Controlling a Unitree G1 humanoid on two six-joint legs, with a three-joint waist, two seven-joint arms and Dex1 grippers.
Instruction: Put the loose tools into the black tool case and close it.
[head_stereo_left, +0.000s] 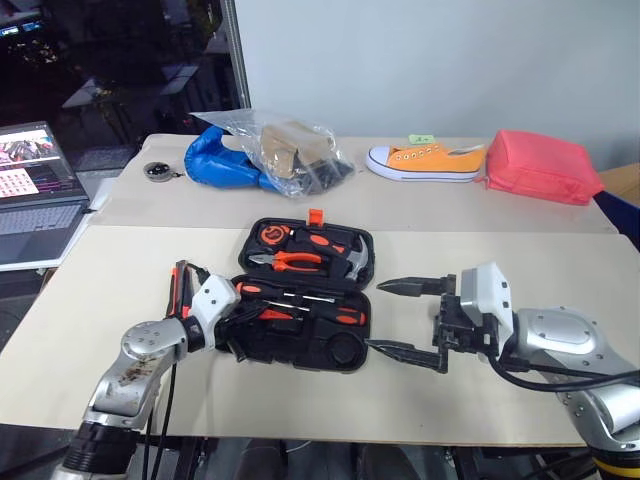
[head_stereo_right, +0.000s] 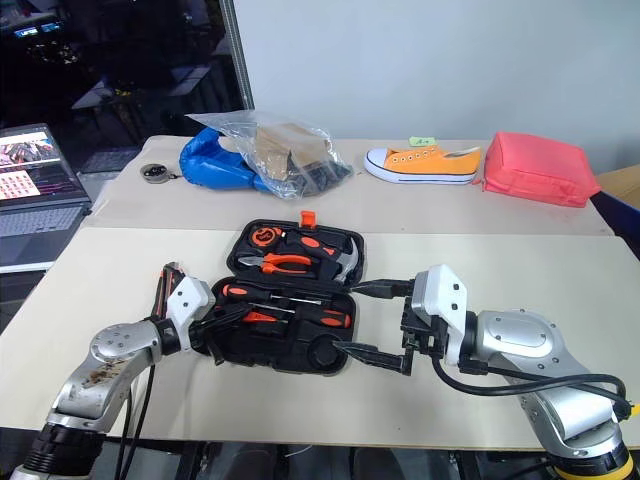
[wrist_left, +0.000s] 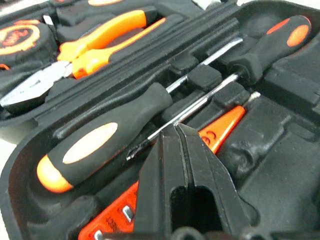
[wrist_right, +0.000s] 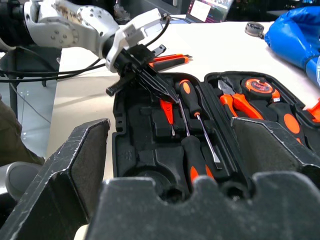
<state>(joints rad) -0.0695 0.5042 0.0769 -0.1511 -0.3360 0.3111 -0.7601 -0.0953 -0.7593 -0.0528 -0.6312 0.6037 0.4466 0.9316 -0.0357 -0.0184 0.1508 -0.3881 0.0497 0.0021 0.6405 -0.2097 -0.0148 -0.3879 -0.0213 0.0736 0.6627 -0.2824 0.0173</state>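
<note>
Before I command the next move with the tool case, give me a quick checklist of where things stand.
1. Black tool case lid open: ok.
2. Two screwdrivers seated in recesses: ok.
3. Left gripper shut and empty, tip inside the case: not ok for closing.
4. Right gripper open, beside the case's right end, clear of it: ok.
5. All loose tools inside: not ok, an orange-black tool lies on the table by the left arm.

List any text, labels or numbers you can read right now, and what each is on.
None can be read.
Tape measure in the black tool case: dark marking on its orange face, too blurred.
Orange tool beside the screwdrivers: small embossed mark, unclear.
Laptop screen: too small.
Green tag by the orange shoe: too small.
</note>
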